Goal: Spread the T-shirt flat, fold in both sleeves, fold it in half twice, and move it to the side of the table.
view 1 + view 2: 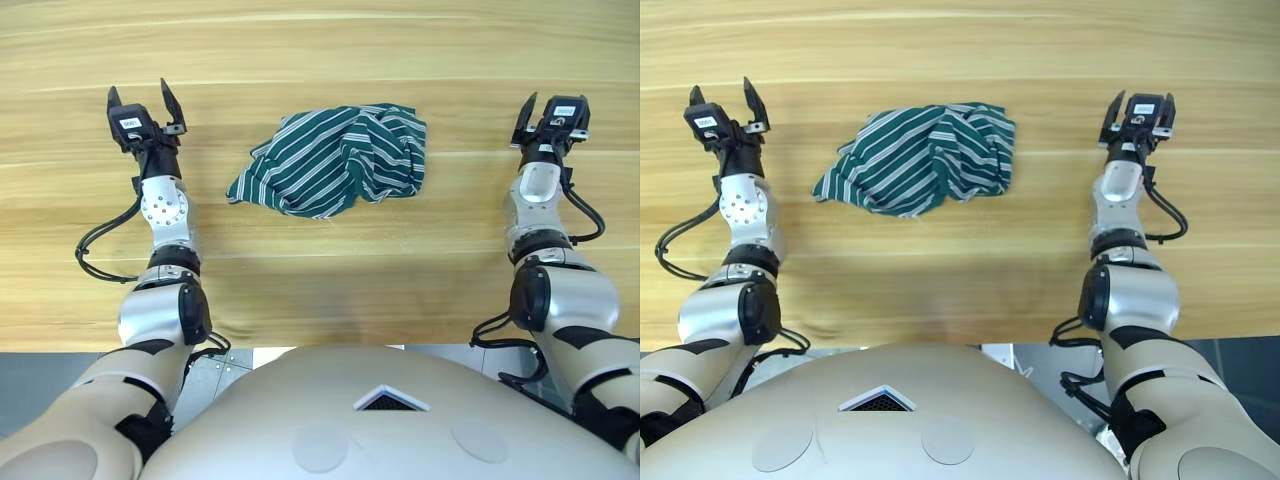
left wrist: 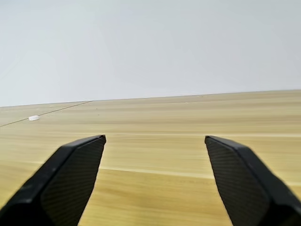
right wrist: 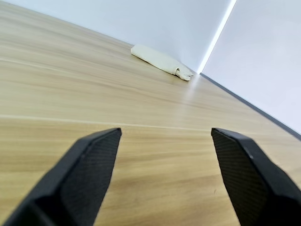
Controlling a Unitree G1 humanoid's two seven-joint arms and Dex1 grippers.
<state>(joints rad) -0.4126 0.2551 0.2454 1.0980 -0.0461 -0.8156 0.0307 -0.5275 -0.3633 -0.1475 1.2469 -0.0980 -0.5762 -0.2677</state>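
Currently the left tool (image 1: 138,92) and right tool (image 1: 556,100) are spread wide, gripping nothing, low over the light wooden tabletop (image 1: 320,50). Between them, well apart from each, the green-and-white striped T-shirt (image 1: 335,160) lies crumpled in a heap. The right wrist view catches a cream folded bundle (image 3: 162,61) at the tabletop's far edge.

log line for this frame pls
phase: pre-spread | green striped T-shirt: crumpled heap, mid wooden table | left gripper: jaws open, empty | right gripper: jaws open, empty
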